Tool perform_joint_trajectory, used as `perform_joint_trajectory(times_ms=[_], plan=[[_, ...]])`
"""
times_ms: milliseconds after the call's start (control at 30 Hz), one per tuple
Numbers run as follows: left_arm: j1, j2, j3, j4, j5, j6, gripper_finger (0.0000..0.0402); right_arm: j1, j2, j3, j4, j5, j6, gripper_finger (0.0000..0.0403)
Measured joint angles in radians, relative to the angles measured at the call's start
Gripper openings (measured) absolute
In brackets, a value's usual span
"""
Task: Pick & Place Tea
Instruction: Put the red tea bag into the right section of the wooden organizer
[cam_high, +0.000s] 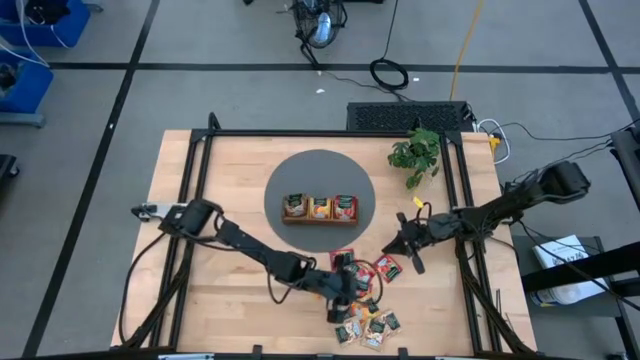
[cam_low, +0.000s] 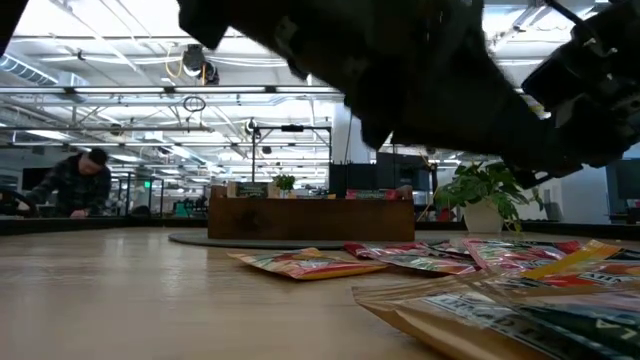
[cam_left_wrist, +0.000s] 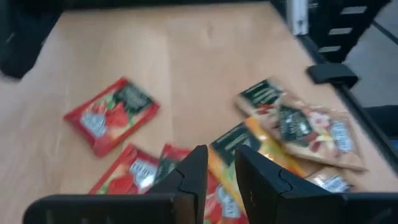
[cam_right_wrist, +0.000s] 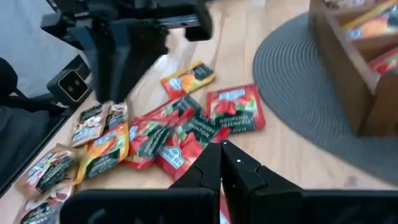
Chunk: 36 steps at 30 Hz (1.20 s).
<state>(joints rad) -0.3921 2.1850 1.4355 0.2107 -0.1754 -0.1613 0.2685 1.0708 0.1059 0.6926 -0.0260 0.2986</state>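
Note:
Several tea sachets (cam_high: 365, 305), red, orange-yellow and dark green, lie flat in a loose pile on the wooden table near its front edge; more show in the left wrist view (cam_left_wrist: 112, 115) and the right wrist view (cam_right_wrist: 235, 111). My left gripper (cam_left_wrist: 221, 150) hangs just over the pile, slanting down. It is open by a narrow gap, and an orange-yellow sachet (cam_left_wrist: 239, 143) shows through that gap. My right gripper (cam_right_wrist: 222, 146) is shut and holds nothing; it stands to the right of the pile (cam_high: 393, 247), pointing toward it. The brown tray (cam_high: 320, 208) holds sachets in all three compartments.
The tray stands on a round grey mat (cam_high: 320, 165) at the table's middle. A small potted plant (cam_high: 417, 155) stands at the back right. Black frame rails (cam_high: 190, 200) run along the table's left and right sides. In the low view a person (cam_low: 80, 180) is far behind the table.

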Motion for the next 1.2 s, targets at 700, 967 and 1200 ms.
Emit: perform_joint_trajectory(times_ms=[700, 967, 1200], plan=[[-0.022, 0.098, 0.013, 0.054, -0.061, -0.159, 0.0088, 0.123, 0.203, 0.003, 0.195, 0.028, 0.183, 0.0159], [0.019, 0.1, 0.013, 0.0, -0.061, -0.195, 0.0088, 0.119, 0.232, 0.008, 0.192, 0.026, 0.232, 0.016], [0.042, 0.1, 0.013, -0.023, -0.066, -0.187, 0.0088, 0.132, 0.301, 0.067, 0.167, 0.02, 0.311, 0.0164]])
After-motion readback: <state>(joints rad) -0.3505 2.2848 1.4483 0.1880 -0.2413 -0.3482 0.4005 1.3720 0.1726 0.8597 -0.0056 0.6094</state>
